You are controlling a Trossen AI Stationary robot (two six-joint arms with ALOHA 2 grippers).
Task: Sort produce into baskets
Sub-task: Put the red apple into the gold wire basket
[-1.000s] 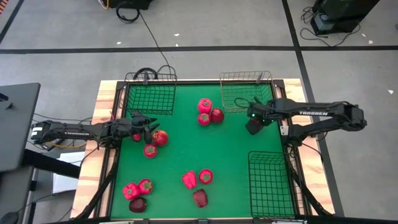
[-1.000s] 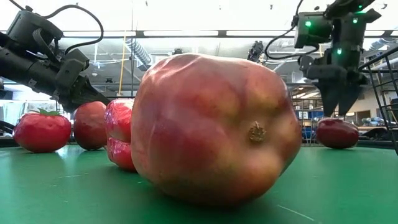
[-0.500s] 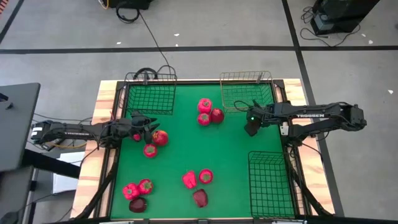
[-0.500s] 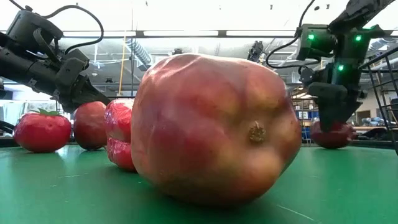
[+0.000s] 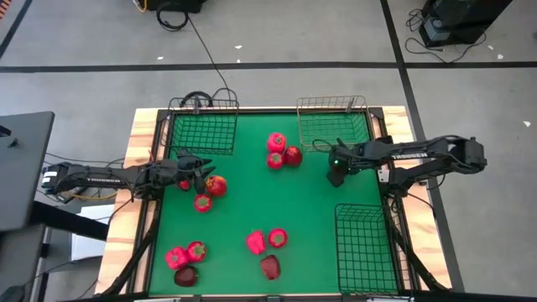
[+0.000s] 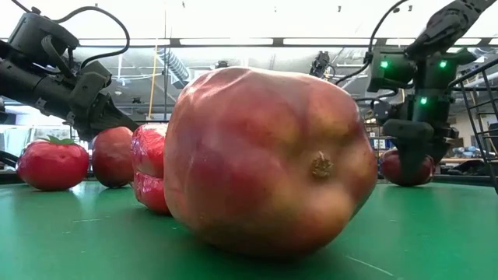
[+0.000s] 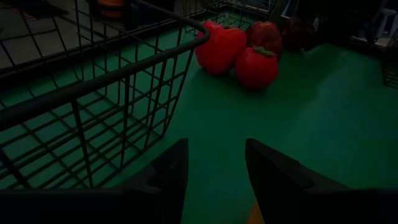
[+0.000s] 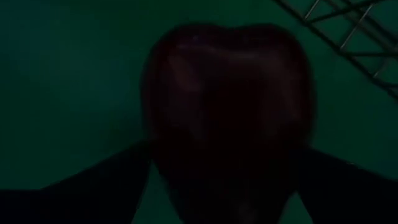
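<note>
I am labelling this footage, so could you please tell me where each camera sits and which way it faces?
High view: overhead, looking straight down on the green table; both arms show.
Low view: at table-top height, looking level past a big apple; both arms come in from above.
Left wrist view: on the left arm, looking past its fingers at a black basket.
Right wrist view: on the right arm, close over a dark apple.
Shared: low and right wrist views both show that dark apple under the right end effector.

Grey floor (image 5: 277,38), black tape lines (image 5: 252,65).

Bright overhead view, dim wrist views, ceiling glare
</note>
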